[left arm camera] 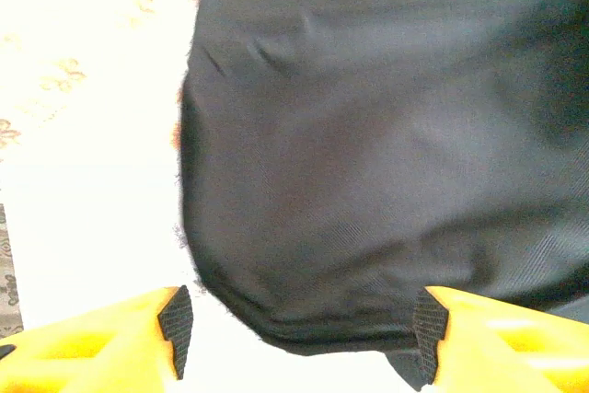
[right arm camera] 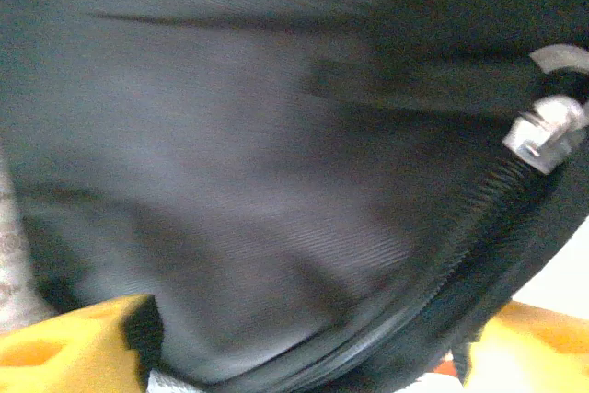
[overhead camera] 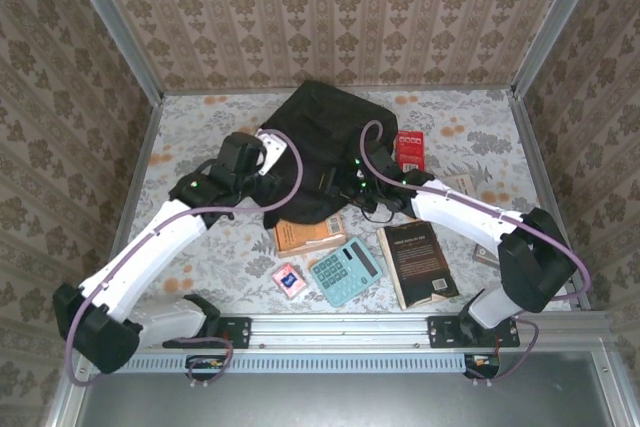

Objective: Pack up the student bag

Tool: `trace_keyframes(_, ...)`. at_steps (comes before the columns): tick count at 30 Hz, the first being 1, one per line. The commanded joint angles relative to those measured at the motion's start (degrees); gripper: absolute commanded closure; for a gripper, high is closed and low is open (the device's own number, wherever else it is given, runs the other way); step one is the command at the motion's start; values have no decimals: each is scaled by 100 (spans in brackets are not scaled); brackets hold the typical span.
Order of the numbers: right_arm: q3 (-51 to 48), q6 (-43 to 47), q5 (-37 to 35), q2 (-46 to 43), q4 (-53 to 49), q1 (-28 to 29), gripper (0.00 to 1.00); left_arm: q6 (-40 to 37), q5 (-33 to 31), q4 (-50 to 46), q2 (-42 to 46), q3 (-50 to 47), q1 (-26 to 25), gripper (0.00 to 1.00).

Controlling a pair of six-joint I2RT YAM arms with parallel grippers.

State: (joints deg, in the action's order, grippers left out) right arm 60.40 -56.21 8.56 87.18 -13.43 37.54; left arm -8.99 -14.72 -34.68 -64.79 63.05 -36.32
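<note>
Black, soft woven cloth makes up the backpack (overhead camera: pixel 318 137), which lies slumped at the far middle of the table (overhead camera: pixel 200 127). Its outline is rounded and it is far larger than the books near it.

The overhead view shows the surroundings. A red box (overhead camera: pixel 410 150) lies just beside the bag's right side and an orange-brown book (overhead camera: pixel 308 235) at its near edge. Nearer the arm bases lie a teal calculator (overhead camera: pixel 345 270), a small pink thing (overhead camera: pixel 288 278) and a dark book (overhead camera: pixel 420 262). The left arm reaches the bag's left edge, the right arm its near right part.

The wrist views give the close detail that is too small to tell from above. At the left gripper (left arm camera: pixel 302 333) the yellow fingers (left arm camera: pixel 110 347) stand spread wide. The bag's rounded, faintly creased edge lies between them, pinched by neither, against pale, washed-out tabletop. At the right gripper (right arm camera: pixel 304 352) the fingers are likewise spread, with fine ribbed cloth between them. A curved zipper (right arm camera: pixel 460 236) runs up to a metal slider (right arm camera: pixel 543 131). I cannot tell whether the pads touch the cloth.
</note>
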Motion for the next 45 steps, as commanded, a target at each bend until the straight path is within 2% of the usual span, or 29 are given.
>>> trace_keyframes(1,-121,470,113,-511,240,-19,7,618,-77,-329,438,143,87,32)
trace_keyframes(5,-155,703,202,-711,83,-133,5,1138,17,-630,584,214,116,35)
trace_keyframes(9,-294,448,-139,-1055,-135,-409,9,1952,296,-680,637,192,131,38)
trace_keyframes(12,-265,352,-99,-1032,-459,-830,13,2385,1031,-740,442,348,142,37)
trace_keyframes(15,-129,445,194,-816,-701,-1253,20,2874,1490,-409,241,251,107,36)
trace_keyframes(17,-56,526,436,-476,-763,-1429,29,3195,1642,-33,61,150,73,36)
trace_keyframes(20,281,557,743,69,-978,-1516,35,3683,1683,86,-452,361,30,36)
trace_keyframes(27,241,-59,1238,652,7,-1600,41,4562,1888,159,-1581,966,-145,38)
trace_keyframes(31,159,-339,1383,807,461,-1601,54,4804,1913,350,-1886,1036,-177,39)
trace_keyframes(40,-144,-656,1672,836,1222,-1624,97,5404,2150,611,-2451,1041,-159,39)
trace_keyframes(41,-252,-755,1745,797,1444,-1635,100,5540,2219,685,-2491,998,-144,39)
trace_keyframes(45,-687,-1082,1983,662,2429,-1652,100,5981,2556,1086,-2615,816,-60,38)
